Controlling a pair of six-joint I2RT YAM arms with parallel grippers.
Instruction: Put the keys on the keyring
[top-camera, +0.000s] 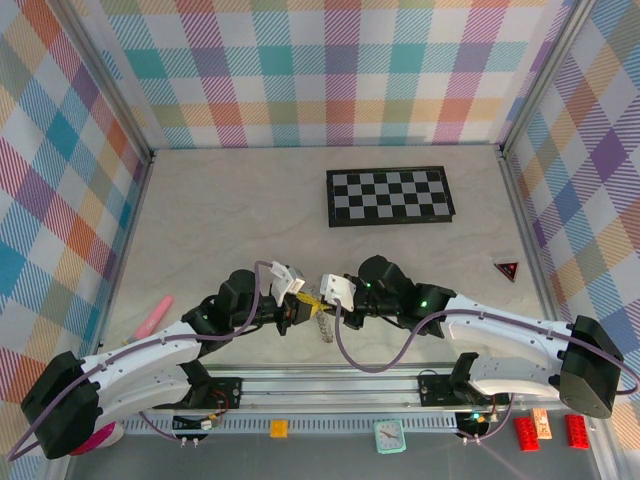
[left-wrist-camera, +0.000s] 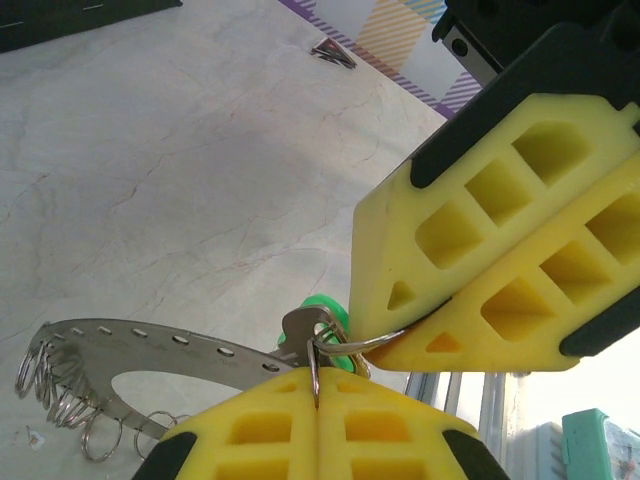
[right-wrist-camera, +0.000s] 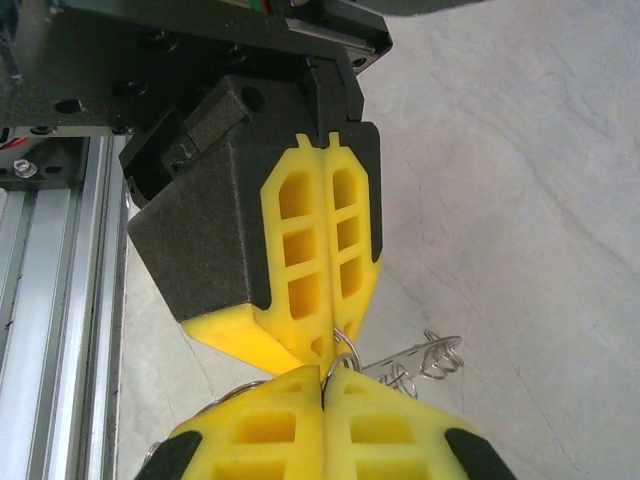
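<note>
My two grippers meet tip to tip above the table's near middle, the left gripper (top-camera: 298, 305) beside the right gripper (top-camera: 325, 303). In the left wrist view my left gripper (left-wrist-camera: 316, 385) is shut on a thin wire ring. That ring passes through a silver tab, with a key's green head (left-wrist-camera: 322, 308) just behind it. My right gripper (left-wrist-camera: 410, 335) is shut on a second thin wire loop at the same spot. The flat grey keyring (left-wrist-camera: 150, 345), with small holes and several split rings, hangs beneath the tips. In the right wrist view my right gripper (right-wrist-camera: 327, 378) pinches the wire, with the keyring (right-wrist-camera: 425, 358) behind.
A black-and-white checkerboard (top-camera: 390, 195) lies at the back right. A small red triangle (top-camera: 507, 269) sits near the right wall, and a pink object (top-camera: 152, 318) by the left arm. The metal rail (top-camera: 330, 385) runs along the near edge, with a small clock (top-camera: 388, 435) and red bricks (top-camera: 526, 433) below it.
</note>
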